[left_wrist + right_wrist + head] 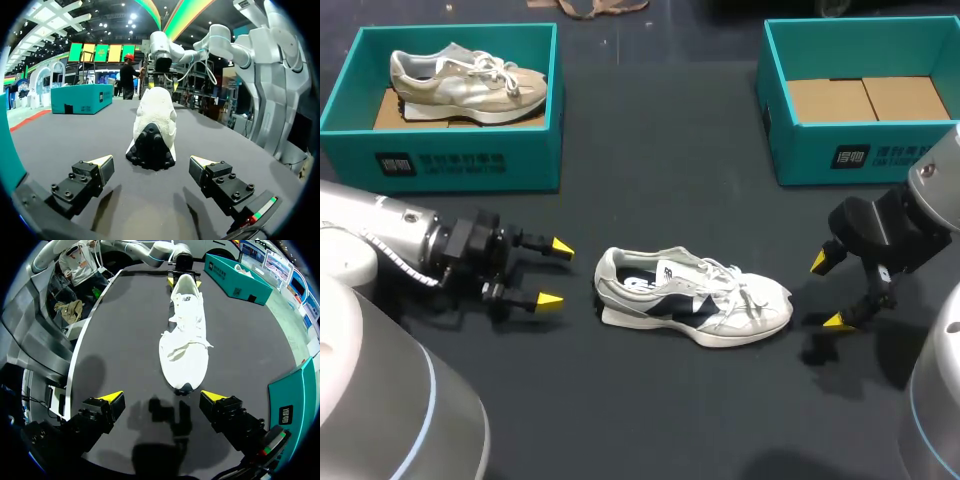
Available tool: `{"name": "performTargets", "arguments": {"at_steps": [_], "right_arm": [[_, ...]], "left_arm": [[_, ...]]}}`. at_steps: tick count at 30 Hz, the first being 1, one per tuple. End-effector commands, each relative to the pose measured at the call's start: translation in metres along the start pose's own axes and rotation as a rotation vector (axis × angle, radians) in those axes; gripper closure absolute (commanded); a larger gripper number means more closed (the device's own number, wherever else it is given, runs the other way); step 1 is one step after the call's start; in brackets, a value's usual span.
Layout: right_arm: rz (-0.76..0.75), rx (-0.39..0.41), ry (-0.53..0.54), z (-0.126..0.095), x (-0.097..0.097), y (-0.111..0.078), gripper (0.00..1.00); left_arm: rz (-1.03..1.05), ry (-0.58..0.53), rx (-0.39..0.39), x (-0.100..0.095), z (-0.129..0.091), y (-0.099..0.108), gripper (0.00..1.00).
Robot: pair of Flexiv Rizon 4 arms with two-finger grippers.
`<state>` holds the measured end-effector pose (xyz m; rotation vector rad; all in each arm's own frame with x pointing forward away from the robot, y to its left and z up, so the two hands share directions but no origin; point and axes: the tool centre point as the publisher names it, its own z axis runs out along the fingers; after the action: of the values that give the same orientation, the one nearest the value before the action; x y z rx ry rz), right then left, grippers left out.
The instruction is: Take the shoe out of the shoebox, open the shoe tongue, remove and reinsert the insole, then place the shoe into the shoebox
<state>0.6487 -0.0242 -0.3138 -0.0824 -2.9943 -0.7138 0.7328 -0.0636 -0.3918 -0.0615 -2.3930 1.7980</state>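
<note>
The left arm (390, 240) lies low along the worktop's (670, 150) left edge, its left pincer (556, 273) released just behind the heel of the white shoe (692, 297). The right arm (910, 225), partly cut off, angles down by the right edge, with the right pincer (828, 291) released beside the toe. The shoe stands near the middle of the worktop, between the two pincers. Its insole is hard to make out.

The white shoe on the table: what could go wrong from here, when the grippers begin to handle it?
The white shoe lies loose on the table, between the open left gripper near its heel and the open right gripper near its toe; a one-sided push may slide it.
Its laces lie loose across its top; a finger may catch in them.
The left box already holds a beige shoe; only the right box has room.
</note>
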Motion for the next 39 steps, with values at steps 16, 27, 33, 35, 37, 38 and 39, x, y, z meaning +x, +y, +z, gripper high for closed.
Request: {"name": "performTargets", "arguments": {"at_steps": [16, 27, 33, 35, 37, 38, 39], "right_arm": [[0.000, 0.001, -0.001, 0.000, 0.001, 0.000, 0.00], [0.000, 0.001, -0.001, 0.000, 0.001, 0.000, 0.00], [0.000, 0.001, -0.001, 0.000, 0.001, 0.000, 0.00], [0.000, 0.001, -0.001, 0.000, 0.001, 0.000, 0.00], [0.000, 0.001, -0.001, 0.000, 0.001, 0.000, 0.00], [0.000, 0.001, -0.001, 0.000, 0.001, 0.000, 0.00], [0.000, 0.001, -0.001, 0.000, 0.001, 0.000, 0.00]], "left_arm": [[0.005, 0.001, 0.005, -0.011, 0.049, 0.001, 0.00], [0.012, 0.014, 0.002, -0.008, 0.062, -0.001, 0.00], [0.023, 0.021, 0.000, -0.005, 0.070, -0.002, 0.00], [0.026, 0.020, 0.000, -0.005, 0.072, -0.003, 0.00], [0.026, 0.020, 0.001, -0.006, 0.074, -0.003, 0.00], [0.025, 0.020, 0.002, -0.006, 0.076, -0.003, 0.00], [0.025, 0.020, 0.002, -0.006, 0.077, -0.003, 0.00]]}}
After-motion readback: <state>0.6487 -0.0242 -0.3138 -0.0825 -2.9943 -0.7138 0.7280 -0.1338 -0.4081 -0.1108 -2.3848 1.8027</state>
